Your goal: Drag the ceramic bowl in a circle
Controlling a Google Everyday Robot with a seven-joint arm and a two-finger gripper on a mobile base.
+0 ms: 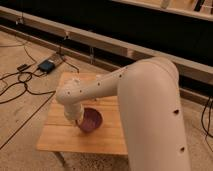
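Note:
The ceramic bowl (91, 120), dark purple-maroon and glossy, sits on the wooden table (60, 137) near its middle front. My white arm (145, 100) reaches in from the right and bends down over the table. The gripper (78, 121) is at the bowl's left rim, mostly hidden under the arm's wrist. The right part of the bowl is covered by nothing, but its left rim lies under the arm.
The small table stands on a concrete floor. Black cables (20, 82) and a blue-black box (47, 65) lie on the floor to the left. A long low rail (100, 42) runs behind the table. The arm hides the table's right side.

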